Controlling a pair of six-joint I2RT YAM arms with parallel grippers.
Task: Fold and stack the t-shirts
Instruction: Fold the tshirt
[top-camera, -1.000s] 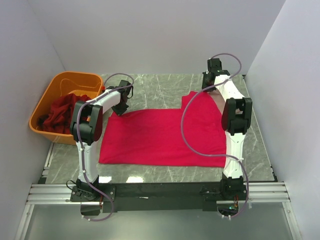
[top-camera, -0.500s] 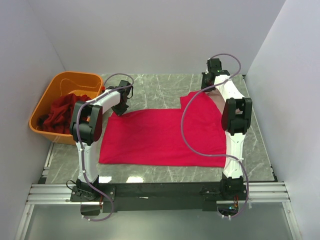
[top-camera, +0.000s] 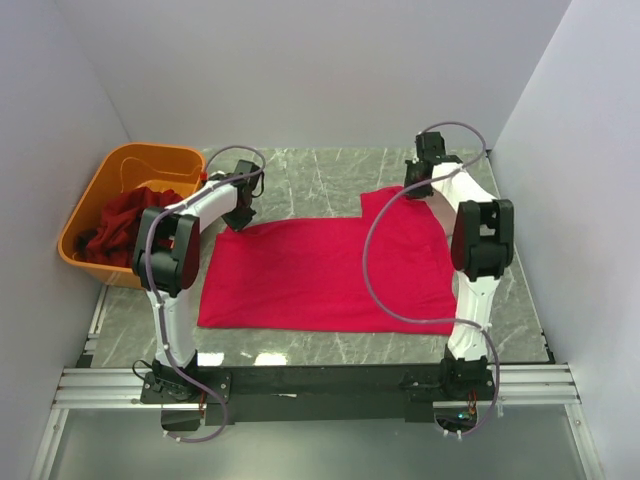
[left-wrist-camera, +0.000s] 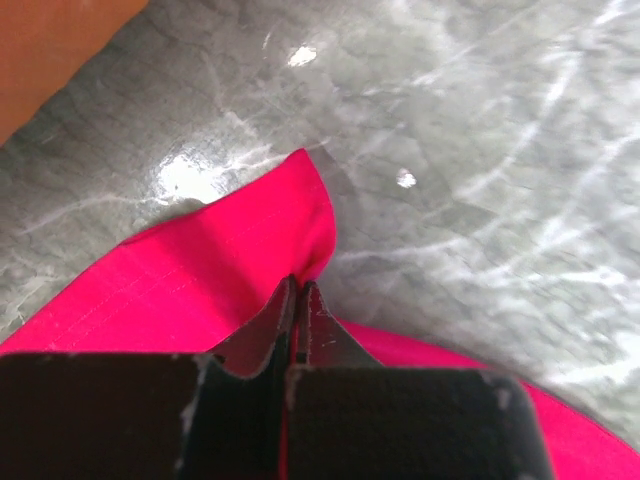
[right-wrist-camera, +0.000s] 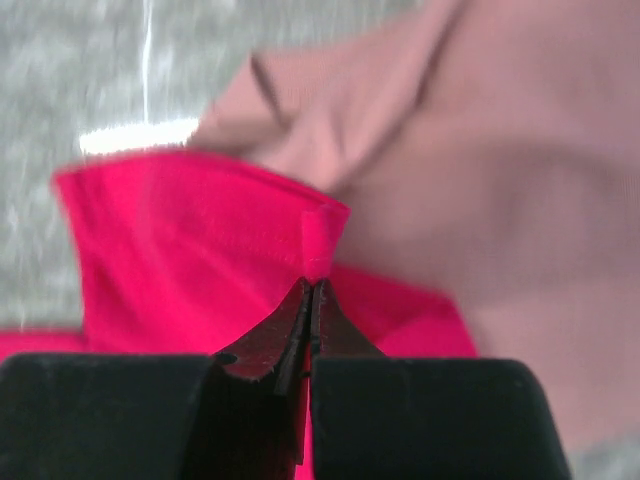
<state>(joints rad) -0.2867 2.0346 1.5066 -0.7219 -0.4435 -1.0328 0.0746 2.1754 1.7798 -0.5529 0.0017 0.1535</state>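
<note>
The left claw (left-wrist-camera: 298, 300) is pinching shut on a far corner of the bright pink shirt (top-camera: 320, 270), and the corner is peaking just ahead of its tips. The right claw (right-wrist-camera: 312, 295) is likewise clamping a small fold of that shirt's edge, with a pale salmon shirt (right-wrist-camera: 480, 150) lying ahead of it and to its right. The pink one is lying spread on the counter (top-camera: 320, 170) between and behind both claws, already folded in half lengthwise. Left of the left claw, dark red shirts (top-camera: 120, 225) are waiting in the orange tub (top-camera: 150, 160). Folding seems to be only beginning, and nothing is stacked.
</note>
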